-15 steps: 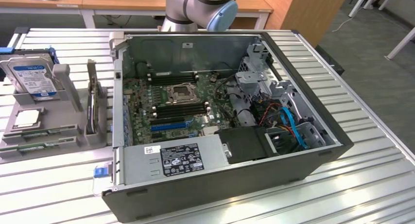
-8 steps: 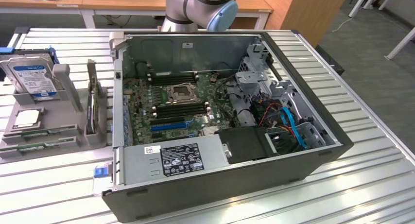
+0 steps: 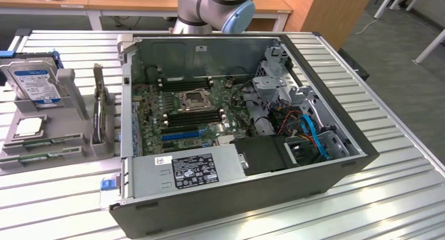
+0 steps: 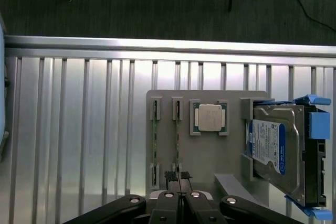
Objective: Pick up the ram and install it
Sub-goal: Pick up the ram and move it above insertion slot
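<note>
The table (image 3: 62, 198) is ribbed aluminium, bright slats with dark grooves between them. On it lies the case (image 3: 243, 209), a dark grey steel box with its side off, showing a green board (image 3: 187, 110) and a silver supply (image 3: 187, 169) with a black label. The cables at the exterior view's right are too tangled to sort out. Behind the case stands the arm (image 3: 215, 8), a grey tube with a blue cap, cut off by the frame edge. At the exterior view's left sits a matte grey plastic tray (image 4: 210, 156). It holds a boxy drive (image 4: 273, 150) with a blue-and-white label, an upright card (image 3: 99, 115) and a square silver CPU (image 4: 210, 117). The ram (image 4: 177, 140), a thin green strip, sits in a tray slot just beside the CPU. A second stick (image 4: 155, 140) runs parallel on its far side; their chips are too small to make out. The black gripper (image 4: 178, 179) is clenched on nothing, over one end of the ram. Whether it touches is unclear.
</note>
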Available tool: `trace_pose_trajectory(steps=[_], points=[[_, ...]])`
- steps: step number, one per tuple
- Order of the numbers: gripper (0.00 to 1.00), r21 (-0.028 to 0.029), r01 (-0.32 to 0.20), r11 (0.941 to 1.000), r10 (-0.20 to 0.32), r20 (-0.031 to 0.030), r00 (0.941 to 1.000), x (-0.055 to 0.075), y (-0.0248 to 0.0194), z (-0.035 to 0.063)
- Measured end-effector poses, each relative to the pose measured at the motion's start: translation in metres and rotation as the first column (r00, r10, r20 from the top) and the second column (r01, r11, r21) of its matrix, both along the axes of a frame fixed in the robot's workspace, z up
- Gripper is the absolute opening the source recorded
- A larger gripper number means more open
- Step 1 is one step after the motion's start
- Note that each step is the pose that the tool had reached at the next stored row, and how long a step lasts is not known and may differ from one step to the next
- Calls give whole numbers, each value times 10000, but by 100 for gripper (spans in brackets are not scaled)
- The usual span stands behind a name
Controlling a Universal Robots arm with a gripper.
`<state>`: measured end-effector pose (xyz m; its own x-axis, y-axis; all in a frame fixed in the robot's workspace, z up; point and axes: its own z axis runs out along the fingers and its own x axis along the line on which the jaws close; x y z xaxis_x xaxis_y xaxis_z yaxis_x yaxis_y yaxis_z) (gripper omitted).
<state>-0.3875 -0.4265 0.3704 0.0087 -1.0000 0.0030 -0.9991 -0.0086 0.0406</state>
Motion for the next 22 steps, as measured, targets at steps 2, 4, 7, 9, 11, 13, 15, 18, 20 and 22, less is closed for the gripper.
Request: trace_pose_trajectory(steps=[2,4,7,9,11,13,15,18,20,22], points=[[10,32,1,10000,-1,1,10000,0,1,0],[10,70,0,10000,0,1,10000,0,0,0],[10,152,-1,9999,1,5,10000,0,0,0],[10,183,0,9998,-1,7,10000,0,0,0],[10,184,0,9998,-1,7,10000,0,0,0],[10,184,-1,9998,1,7,10000,0,-1,0],[10,184,0,9998,0,7,10000,0,-1,0],[10,184,0,9998,0,6,10000,0,-1,0],[17,184,0,9998,0,7,10000,0,-1,0],[23,184,0,9998,0,7,10000,0,-1,0]])
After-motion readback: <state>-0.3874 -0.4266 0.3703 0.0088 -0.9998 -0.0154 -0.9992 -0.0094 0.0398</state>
